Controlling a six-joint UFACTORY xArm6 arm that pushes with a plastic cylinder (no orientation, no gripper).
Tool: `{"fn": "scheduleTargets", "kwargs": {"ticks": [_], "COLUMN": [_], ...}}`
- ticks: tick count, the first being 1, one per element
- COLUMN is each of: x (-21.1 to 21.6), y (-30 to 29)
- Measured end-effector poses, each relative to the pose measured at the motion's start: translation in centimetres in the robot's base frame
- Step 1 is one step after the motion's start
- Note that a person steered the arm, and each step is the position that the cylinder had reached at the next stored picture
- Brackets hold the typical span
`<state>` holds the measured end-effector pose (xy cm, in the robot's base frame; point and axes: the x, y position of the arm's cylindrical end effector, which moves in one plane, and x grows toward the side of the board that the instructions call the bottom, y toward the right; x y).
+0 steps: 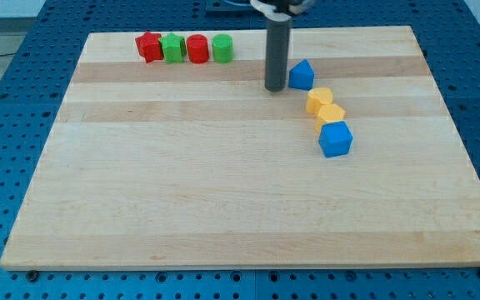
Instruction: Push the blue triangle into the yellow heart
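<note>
The blue triangle [302, 75] lies on the wooden board at the upper right of centre. My tip [275, 87] stands just to its left, touching or nearly touching it. Below and right of the triangle lie two yellow blocks pressed together: the upper one [319, 100] and the lower one [332, 114]; I cannot tell which of them is the heart. The upper yellow block sits a small gap below the triangle. A blue cube-like block [336, 139] touches the lower yellow block from below.
A row of blocks lies along the board's top edge at the left: a red star-like block [148, 47], a green block [172, 47], a red cylinder [197, 48] and a green cylinder [222, 48]. The board's edge [248, 265] borders a blue pegboard table.
</note>
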<state>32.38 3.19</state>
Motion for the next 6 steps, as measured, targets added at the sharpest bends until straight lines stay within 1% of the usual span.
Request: {"fn": "scheduleTargets", "kwargs": {"ticks": [1, 2, 3, 5, 6], "x": [-3.5, -6.0, -5.4, -1.0, 0.1], "y": [0.9, 3.8, 4.4, 4.4, 4.4]}}
